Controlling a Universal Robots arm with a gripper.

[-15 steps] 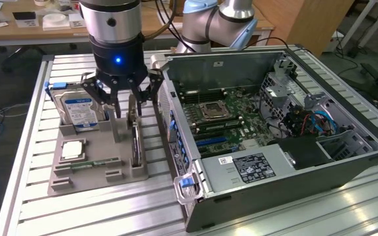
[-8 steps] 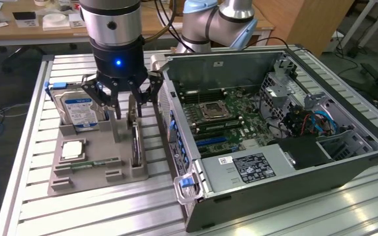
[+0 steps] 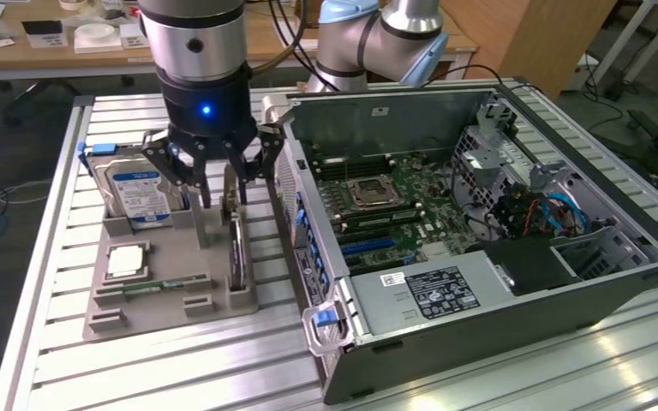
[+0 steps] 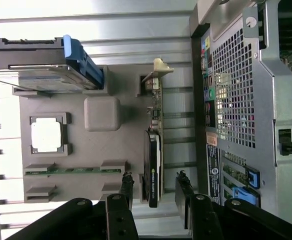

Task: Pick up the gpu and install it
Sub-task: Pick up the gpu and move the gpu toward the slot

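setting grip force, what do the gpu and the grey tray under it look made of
gpu: black matte face with a printed label, likely plastic over circuit board; its bent end bracket looks like pale sheet metal. tray: uniform dull grey with rounded moulded shapes, probably plastic.

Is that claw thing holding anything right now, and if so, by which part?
Nothing is held. The open end effector straddles the graphics card standing on edge in the gray tray, with a gap on each side.

Bright overhead light, glare on aluminium table (image 3: 609,347)
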